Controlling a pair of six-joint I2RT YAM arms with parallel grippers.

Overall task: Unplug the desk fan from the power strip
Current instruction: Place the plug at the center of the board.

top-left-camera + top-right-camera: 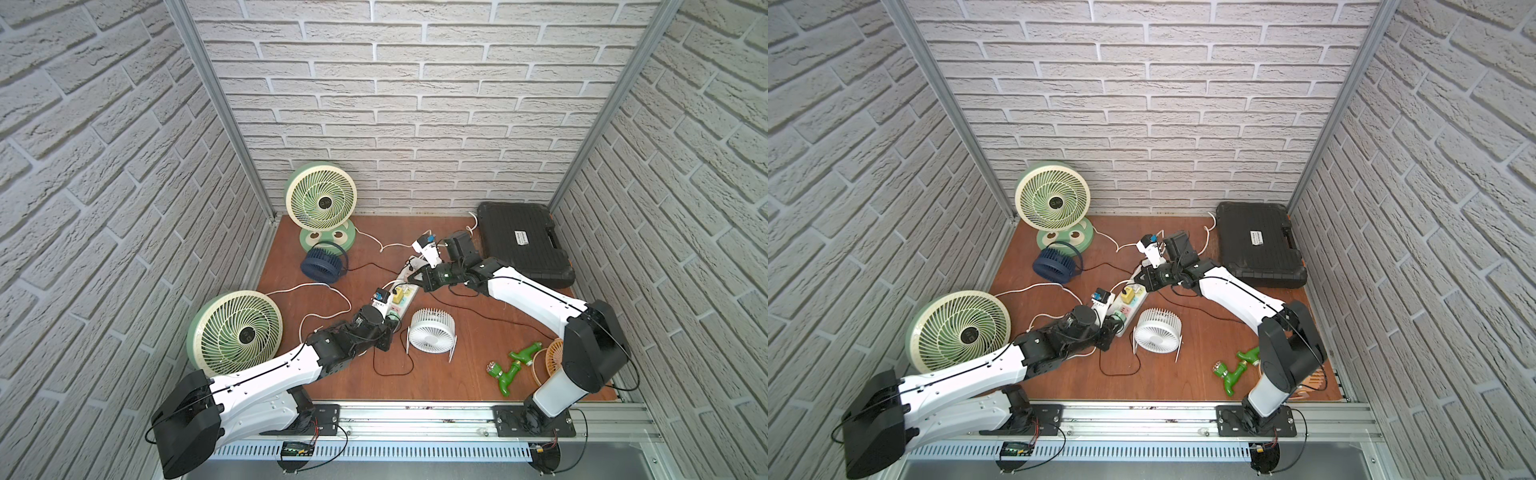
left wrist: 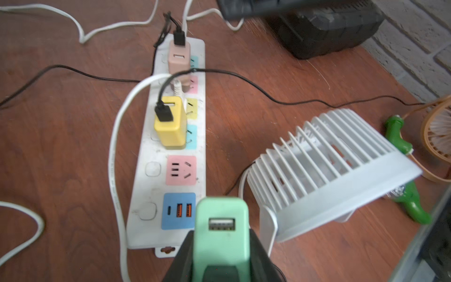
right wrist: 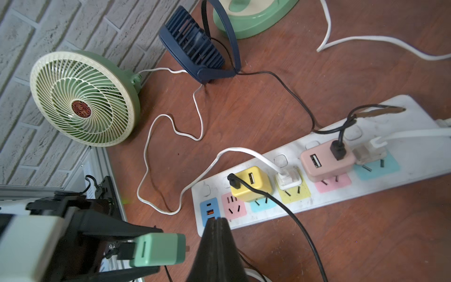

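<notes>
Two pincers at the power strip

Mid-table point(image 1: 457, 365), the power strip point(image 2: 147, 149) lies slantwise, near to far. At its near end the left pincer point(image 2: 220, 246) grips a green adapter point(image 3: 158, 249), clear of the sockets. Over the far half the right pincer point(image 3: 216, 227) is closed on nothing. A white fan point(image 1: 431, 334) sits just right.

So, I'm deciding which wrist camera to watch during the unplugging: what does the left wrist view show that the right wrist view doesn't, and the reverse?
Only the left wrist view: the white fan, the black case and a green plastic piece.
Only the right wrist view: the round green fan, the navy fan and the right hand, shut.
Both: the power strip with its yellow adapter and pink adapter plugged in, and the green adapter gripped in the left hand, off the strip.
</notes>
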